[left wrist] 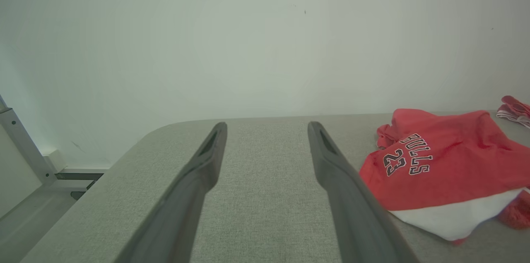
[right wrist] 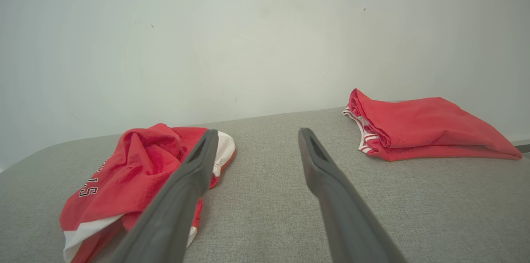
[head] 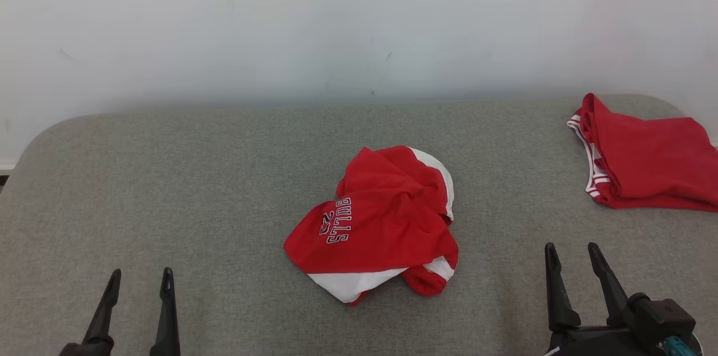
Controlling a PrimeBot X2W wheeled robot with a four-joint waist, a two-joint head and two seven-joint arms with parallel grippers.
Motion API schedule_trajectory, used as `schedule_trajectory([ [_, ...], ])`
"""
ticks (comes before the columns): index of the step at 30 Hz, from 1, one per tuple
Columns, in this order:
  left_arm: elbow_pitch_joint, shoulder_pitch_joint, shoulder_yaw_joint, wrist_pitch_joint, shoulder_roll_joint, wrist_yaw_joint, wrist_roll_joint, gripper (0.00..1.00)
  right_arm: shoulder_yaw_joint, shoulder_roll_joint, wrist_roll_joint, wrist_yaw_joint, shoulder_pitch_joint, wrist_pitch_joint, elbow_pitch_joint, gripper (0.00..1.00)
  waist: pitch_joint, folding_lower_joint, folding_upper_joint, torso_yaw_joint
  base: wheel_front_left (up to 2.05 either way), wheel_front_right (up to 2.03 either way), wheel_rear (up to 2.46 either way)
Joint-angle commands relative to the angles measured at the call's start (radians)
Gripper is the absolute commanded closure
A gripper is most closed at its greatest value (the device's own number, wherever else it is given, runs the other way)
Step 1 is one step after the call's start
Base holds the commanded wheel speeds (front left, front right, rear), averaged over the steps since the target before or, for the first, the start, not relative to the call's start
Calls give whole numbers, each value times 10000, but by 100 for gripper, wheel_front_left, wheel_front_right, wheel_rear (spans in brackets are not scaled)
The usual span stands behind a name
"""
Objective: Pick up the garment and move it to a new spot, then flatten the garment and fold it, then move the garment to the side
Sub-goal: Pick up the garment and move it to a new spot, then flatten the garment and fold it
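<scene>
A crumpled red and white garment (head: 381,221) with "BULLS 23" lettering lies in a heap at the middle of the grey padded table (head: 196,188). It lies at the right of the left wrist view (left wrist: 447,163) and at the lower left of the right wrist view (right wrist: 128,176). My left gripper (head: 140,283) hovers open near the front left, well left of the garment, nothing between its fingers (left wrist: 267,130). My right gripper (head: 572,255) stands open at the front right, also apart from the garment, its jaws empty (right wrist: 256,136).
A second red garment with white-striped trim (head: 645,160) lies folded at the table's far right corner (right wrist: 418,130). A white wall rises behind the table. The table's rounded left corner and a metal frame (left wrist: 20,143) show beyond it.
</scene>
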Motion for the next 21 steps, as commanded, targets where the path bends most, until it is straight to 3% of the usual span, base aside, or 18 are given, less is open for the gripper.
schedule_trajectory([
  [1, 21, 90, -34, -49, -26, 45, 90, 0, -3, 12, 37, -28, 61, 25, -5, 0, -29, 0, 0, 58, 0, 0, 0],
  [21, 294, 47, -398, 137, 211, 119, 576, 0, 167, 16, -63, -28, 161, 154, -81, 0, -65, 0, 0, 124, 0, 0, 0],
])
